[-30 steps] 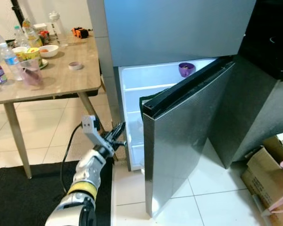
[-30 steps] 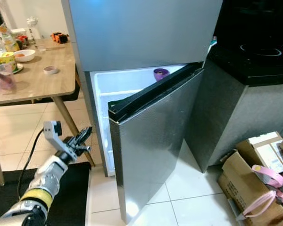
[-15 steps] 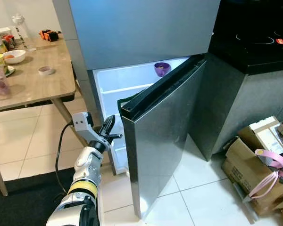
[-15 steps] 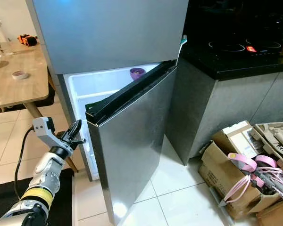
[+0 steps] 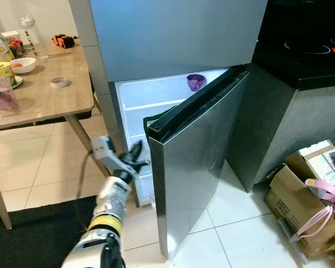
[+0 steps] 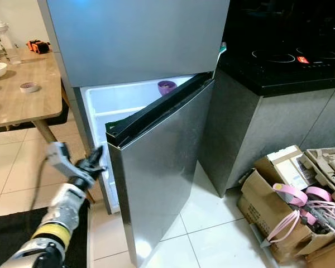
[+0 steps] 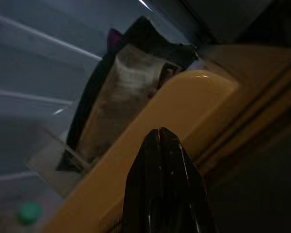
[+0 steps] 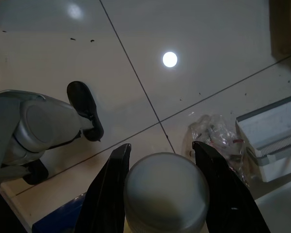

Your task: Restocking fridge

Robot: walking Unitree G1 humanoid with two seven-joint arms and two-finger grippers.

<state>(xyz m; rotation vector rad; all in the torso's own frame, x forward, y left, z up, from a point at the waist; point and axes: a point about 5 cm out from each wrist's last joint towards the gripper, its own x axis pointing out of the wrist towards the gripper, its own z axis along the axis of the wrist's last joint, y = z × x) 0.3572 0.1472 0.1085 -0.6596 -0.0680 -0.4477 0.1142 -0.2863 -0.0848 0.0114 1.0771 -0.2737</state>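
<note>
Left pincer has edged closer to the fridge door.

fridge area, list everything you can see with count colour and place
fridge: one, grey, centre, lower door half open
bowl: one, purple, top shelf inside
table: one, wooden, robot's left
white bowl: one, on the table
clear bottle: one, table's far edge
cardboard boxes: several, brown, floor on the right
cooktop: one, black, counter on the right
mat: one, black, floor
left claw: black, shut, by the fridge opening
right claw: black, gripping a grey capped container, above the floor
</note>
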